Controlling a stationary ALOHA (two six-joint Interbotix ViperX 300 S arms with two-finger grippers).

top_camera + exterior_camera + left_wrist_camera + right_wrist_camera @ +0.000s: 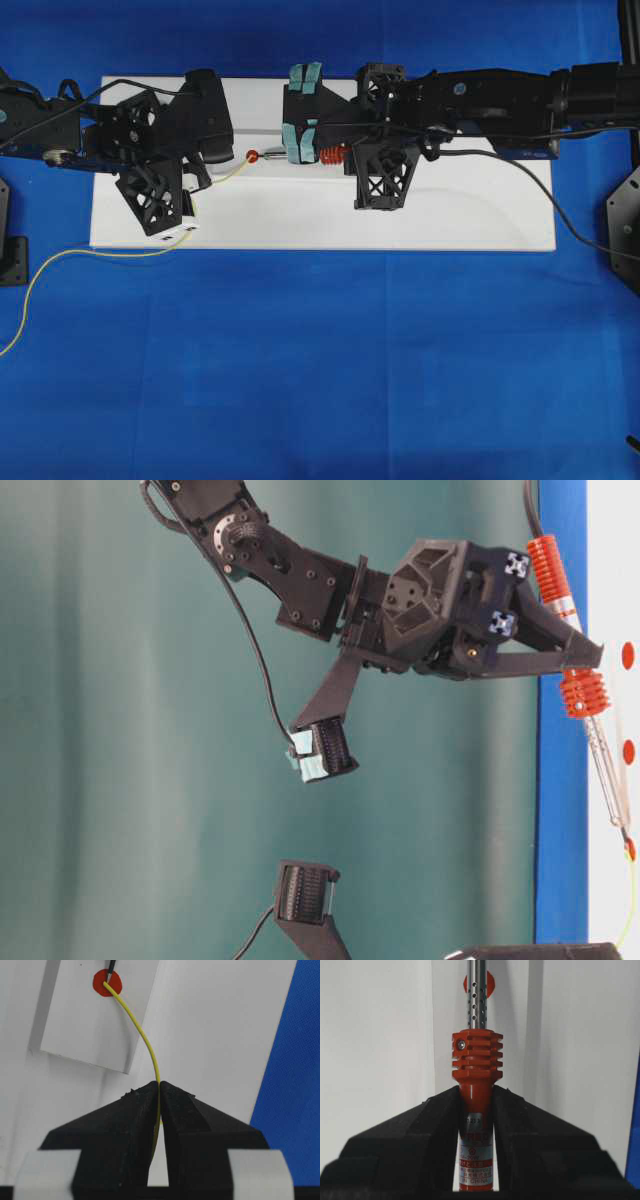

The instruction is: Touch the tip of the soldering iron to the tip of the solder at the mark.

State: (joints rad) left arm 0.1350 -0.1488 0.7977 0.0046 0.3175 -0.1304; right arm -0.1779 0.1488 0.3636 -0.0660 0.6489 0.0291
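Note:
The soldering iron [476, 1060] has an orange-red ribbed handle, and my right gripper [476, 1092] is shut on that handle just behind the ribs. Its perforated metal shaft [275, 156] points left toward the red mark [107, 983]. The solder [145, 1042] is a thin yellow wire pinched in my shut left gripper [160, 1085]. It arcs up and to the right onto the mark. In the left wrist view the tip of the soldering iron [110, 970] meets the tip of the solder [107, 983] on the red dot. The right wrist view hides the iron's tip.
The white board [450, 220] lies on a blue cloth [330, 370]. The mark is on a small raised white plate [85, 1030]. Slack solder [60, 262] trails off the board to the left. The iron's black cord [540, 195] runs right. Teal-padded black parts [303, 110] hang over the shaft.

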